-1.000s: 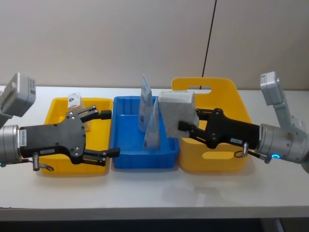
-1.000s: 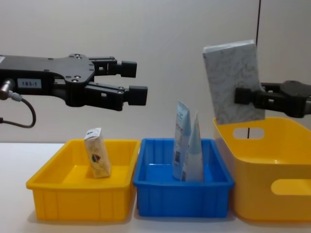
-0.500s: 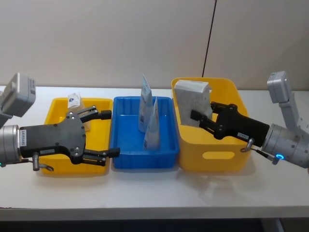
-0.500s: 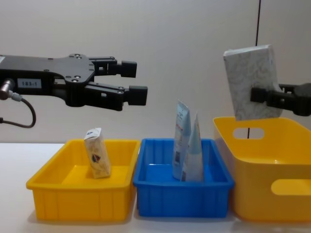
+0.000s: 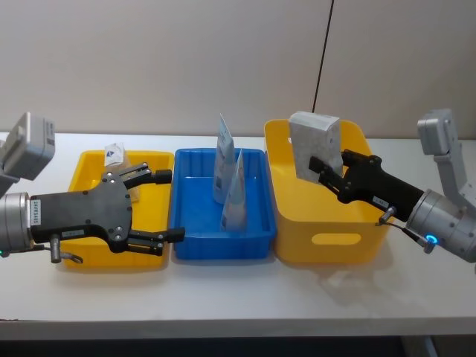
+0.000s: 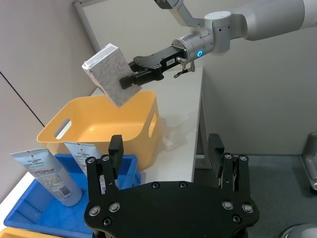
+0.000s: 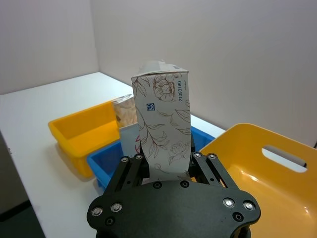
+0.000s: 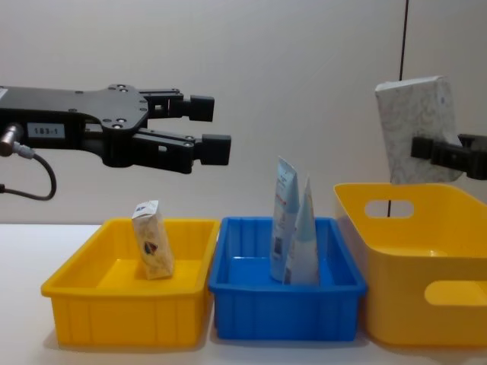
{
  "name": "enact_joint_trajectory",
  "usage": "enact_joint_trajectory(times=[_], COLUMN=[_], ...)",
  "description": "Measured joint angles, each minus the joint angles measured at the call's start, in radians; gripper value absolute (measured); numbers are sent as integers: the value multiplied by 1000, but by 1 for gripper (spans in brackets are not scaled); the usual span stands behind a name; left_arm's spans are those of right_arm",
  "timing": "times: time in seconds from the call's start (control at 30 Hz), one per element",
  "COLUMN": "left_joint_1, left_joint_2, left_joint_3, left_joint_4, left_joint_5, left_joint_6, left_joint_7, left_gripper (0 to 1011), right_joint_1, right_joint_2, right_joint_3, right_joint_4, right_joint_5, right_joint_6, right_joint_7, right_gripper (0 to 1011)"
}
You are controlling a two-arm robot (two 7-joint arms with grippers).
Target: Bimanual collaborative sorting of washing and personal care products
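Pinching the whitish marbled soft pack (image 5: 314,141) between the closed jaws of the right gripper (image 5: 321,168). Holding it nearly upright, slightly tilted, in the air over the yellow handled bin (image 5: 327,239), clear of the rim when seen from the chest. Running off the picture's edge in that chest view, leaving little more than the jaw tips on the pack to see. Covering the pack's lower end in the right wrist view, yet baring there a flower print and a printed number on its narrow face, both too faint to make out elsewhere.

Spreading the jaws of the left gripper (image 5: 169,205) wide, gripping nothing, hovering high over the yellow tray (image 5: 85,160) with the tips reaching toward the blue tray (image 5: 216,247). Half hiding the small beige pack (image 5: 114,154) from the head camera; showing it whole from the chest, leaning inside the yellow tray. Standing two squeeze tubes (image 5: 223,156) close together in the blue tray, the bases sinking behind the tray wall in the chest view.
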State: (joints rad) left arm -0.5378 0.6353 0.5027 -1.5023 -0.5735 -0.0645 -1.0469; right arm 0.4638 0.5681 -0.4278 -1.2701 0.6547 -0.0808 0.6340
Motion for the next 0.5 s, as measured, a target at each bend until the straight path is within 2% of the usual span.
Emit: enact_joint_trajectory(times=[0.5], left_joint_1=[0], left_joint_2=[0], left_joint_3=[0], left_joint_4=[0], left_joint_5=[0], left_joint_6=[0], left_joint_7=[0], left_gripper=[1001], right_joint_1=[-3], right_joint_2=[-16], right_joint_3=[14], right_joint_4=[9], right_joint_5=[-26], right_joint_6=[7], right_joint_7=[-56], right_gripper=[342])
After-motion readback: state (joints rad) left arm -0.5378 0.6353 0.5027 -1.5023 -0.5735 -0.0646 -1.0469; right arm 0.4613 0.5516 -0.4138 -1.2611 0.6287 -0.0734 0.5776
